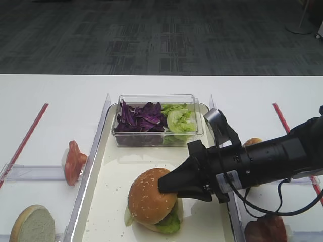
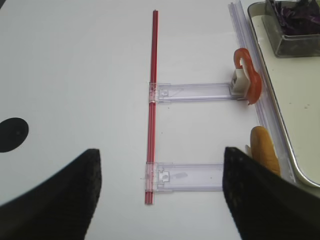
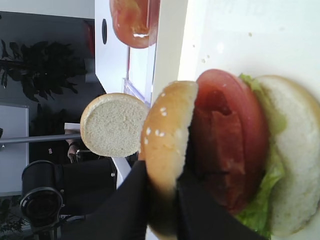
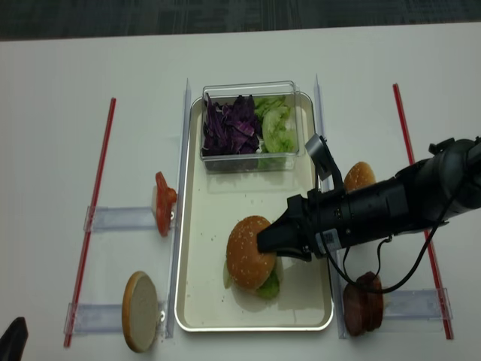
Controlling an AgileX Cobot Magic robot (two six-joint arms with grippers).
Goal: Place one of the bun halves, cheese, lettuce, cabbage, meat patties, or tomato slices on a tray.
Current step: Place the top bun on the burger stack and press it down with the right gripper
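My right gripper is shut on the right edge of a sesame bun half, one finger over its dome and one under it. The bun half lies tilted over a stack of tomato slice, lettuce and a pale lower bun. The stack stands on the cream tray near its front. My left gripper hovers open over bare table left of the tray, with nothing between its fingers.
A clear box at the tray's far end holds purple cabbage and lettuce. Tomato slices and a pale flat bun half stand in holders on the left. On the right are meat patties and another bun.
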